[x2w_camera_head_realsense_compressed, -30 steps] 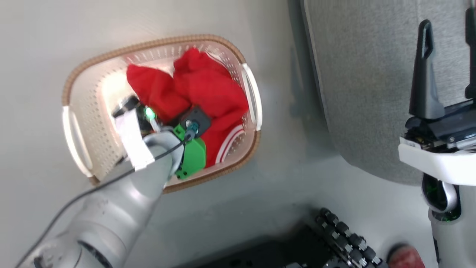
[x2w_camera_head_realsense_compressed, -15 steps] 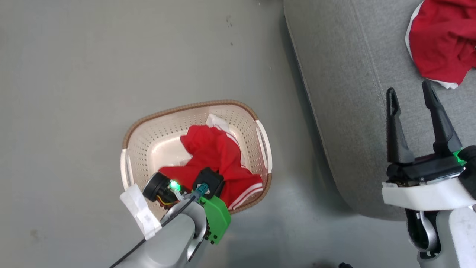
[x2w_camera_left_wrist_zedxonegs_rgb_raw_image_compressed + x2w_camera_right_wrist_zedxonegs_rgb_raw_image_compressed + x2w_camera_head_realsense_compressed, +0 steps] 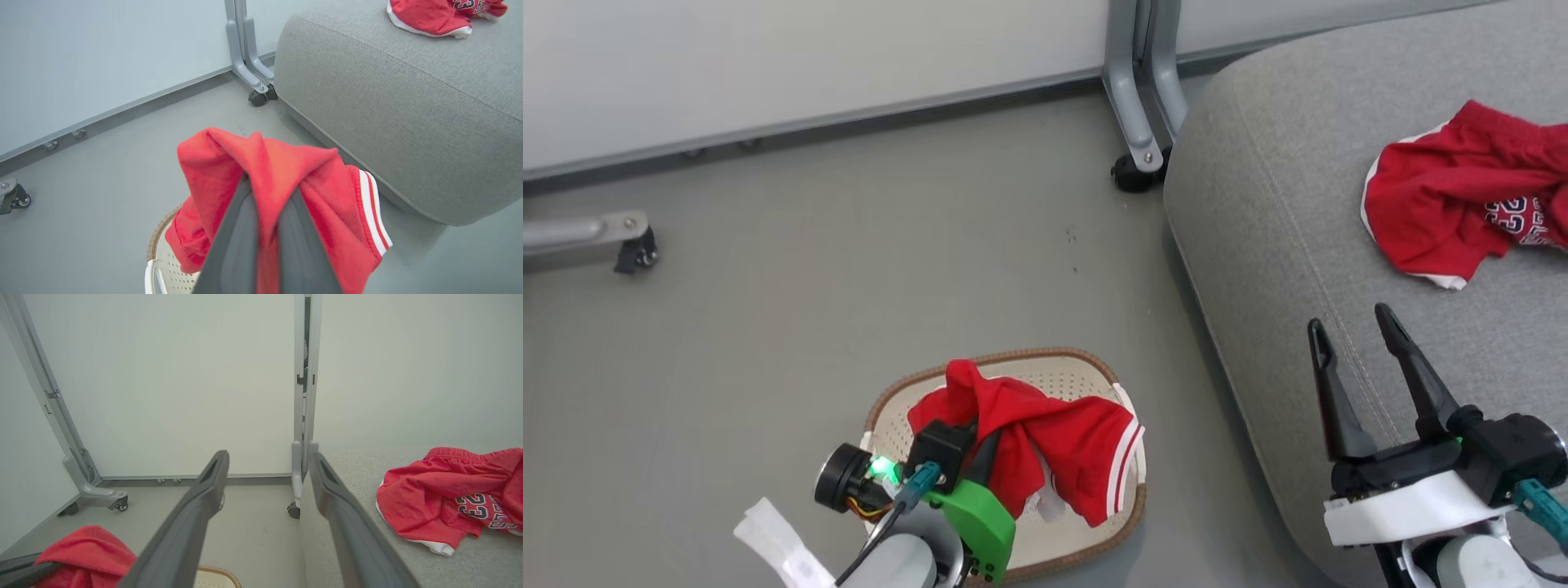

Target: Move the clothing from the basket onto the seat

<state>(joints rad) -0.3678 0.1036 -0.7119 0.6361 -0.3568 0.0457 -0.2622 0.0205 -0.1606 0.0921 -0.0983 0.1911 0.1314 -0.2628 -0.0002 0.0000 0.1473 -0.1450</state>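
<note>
A smooth grey floor (image 3: 849, 286) is being lit by soft, even light. A tall grey metal post (image 3: 299, 355) is being held up on a foot with a small black wheel (image 3: 1131, 174). Left of the post, a plain pale wall panel (image 3: 768, 57) is being held just above the floor. Further left of the post, a second grey foot (image 3: 596, 233) is being rested on the floor. A few tiny dark specks (image 3: 1072, 238) are being shown just in front of the post.
</note>
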